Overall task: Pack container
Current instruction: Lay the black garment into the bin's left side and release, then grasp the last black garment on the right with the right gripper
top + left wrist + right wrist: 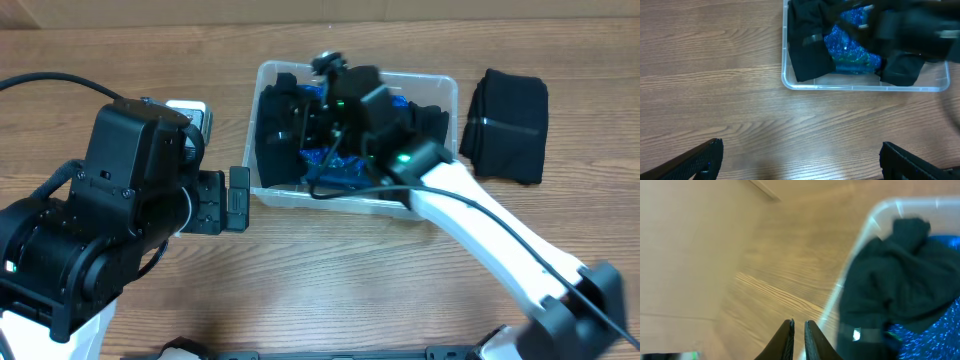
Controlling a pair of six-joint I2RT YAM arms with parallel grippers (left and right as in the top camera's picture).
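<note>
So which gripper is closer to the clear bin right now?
Right. The right gripper is over the container, by its rim; the left gripper sits outside it, beside one corner.

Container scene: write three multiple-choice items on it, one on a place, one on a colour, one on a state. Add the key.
1. Where is the folded black cloth that is outside the container?
A) on the table beside it, on the right arm's side
B) inside it
C) under it

2. What colour is the glittery item in the container?
A) red
B) blue
C) yellow

3. What state is the left hand in?
A) shut on a cloth
B) shut on the rim
C) open, holding nothing

Key:
1 A: the overhead view shows it lying apart from the container, off that end.
2 B: it glitters blue between the black cloths.
3 C: its fingers stand wide apart over bare wood.
</note>
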